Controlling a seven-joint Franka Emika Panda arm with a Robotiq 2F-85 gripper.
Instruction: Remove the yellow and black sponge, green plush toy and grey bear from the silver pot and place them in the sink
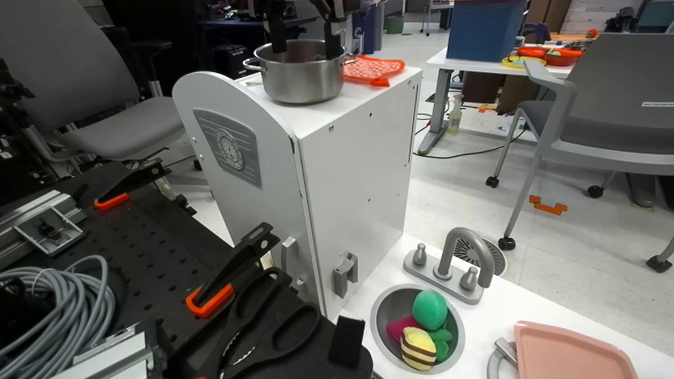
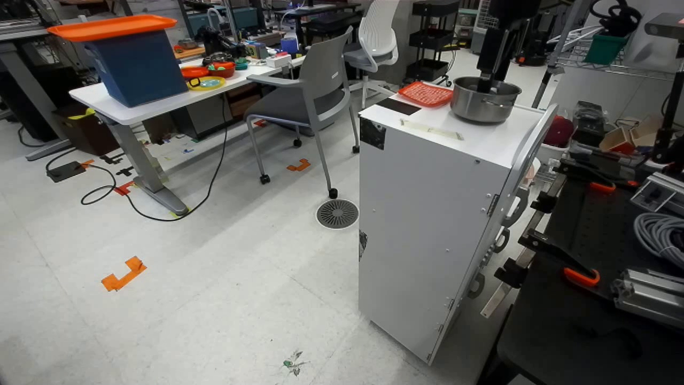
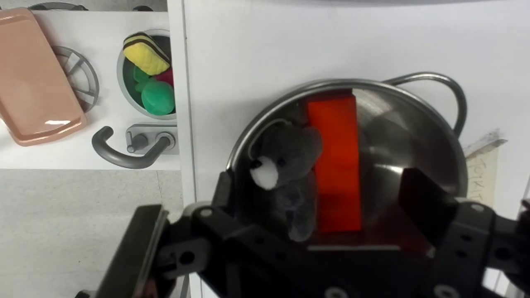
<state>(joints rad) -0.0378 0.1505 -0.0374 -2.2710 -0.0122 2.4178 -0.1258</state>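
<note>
"Claw point(image 1: 306, 50) first: how does it stand?"

"Spread wide, jaws well apart at the mouth of the silver pot point(image 1: 303, 84). Whether the tips dip below the rim, I can't tell."

"And the grey bear point(image 3: 294, 159)?"

"Inside that pot, near the wall. A red block point(image 3: 337, 165) lies right alongside; whether they touch, I couldn't say."

"What's the pot standing on?"

"Top of a white cabinet point(image 1: 363, 158). Just beside the pot, in both exterior views, there's an orange-red lattice mat point(image 1: 374, 68)."

"How about the yellow and black sponge point(image 1: 418, 347) and the green plush toy point(image 1: 430, 310)?"

"Both in the sink point(image 1: 392, 308) already, close together, a magenta thing point(image 1: 398, 329) partly hidden by them. Some leafy green point(image 1: 441, 335) shows there too; can't tell if it's part of the toy."

"Beyond that?"

"Grey tap point(image 1: 448, 255) just beside the sink, on the same white counter point(image 1: 497, 315), with a pink tray point(image 1: 568, 352) nearby. Over on the black perforated table point(image 1: 152, 237), a coil of grey cable point(image 1: 89, 310)."
</note>
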